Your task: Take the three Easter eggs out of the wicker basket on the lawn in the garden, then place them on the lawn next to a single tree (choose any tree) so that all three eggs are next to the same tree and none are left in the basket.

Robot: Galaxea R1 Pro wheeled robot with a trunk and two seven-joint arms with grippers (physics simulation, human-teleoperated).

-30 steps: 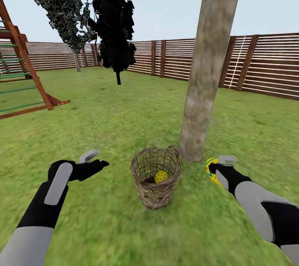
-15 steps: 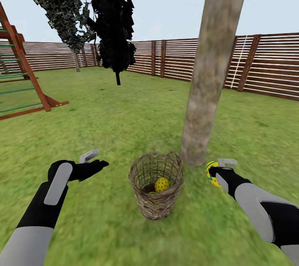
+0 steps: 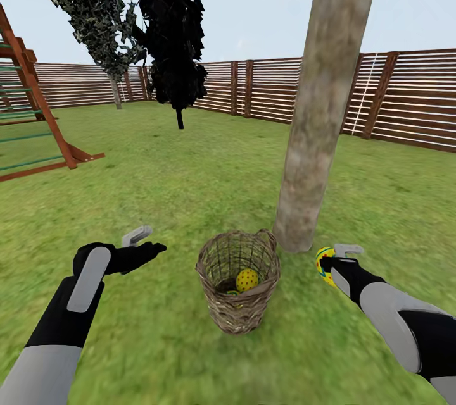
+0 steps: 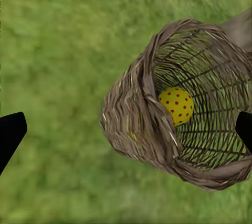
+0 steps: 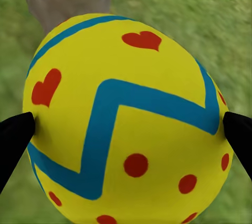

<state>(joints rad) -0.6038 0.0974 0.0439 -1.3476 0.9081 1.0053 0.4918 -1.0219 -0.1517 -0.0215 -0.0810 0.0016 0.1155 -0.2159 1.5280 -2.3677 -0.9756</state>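
right gripper (image 3: 330, 261) grips one easter egg (image 5: 126, 119) near the tree (image 3: 316, 107), left gripper (image 3: 140, 243) spread empty, another egg (image 4: 176, 105) left in the wicker basket (image 3: 239, 313).

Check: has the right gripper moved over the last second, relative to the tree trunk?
Yes, slightly: the right gripper with its egg has dropped a little against the tree base.

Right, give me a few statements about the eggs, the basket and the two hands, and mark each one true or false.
1. The right hand is shut on an egg. True.
2. The basket lies tipped over on the grass. False: it stands upright.
3. An egg in the basket can be seen. True.
4. The left hand holds an egg. False: it is open and holds nothing, out to one side of the basket.
5. The tree trunk rises just behind the basket. True.
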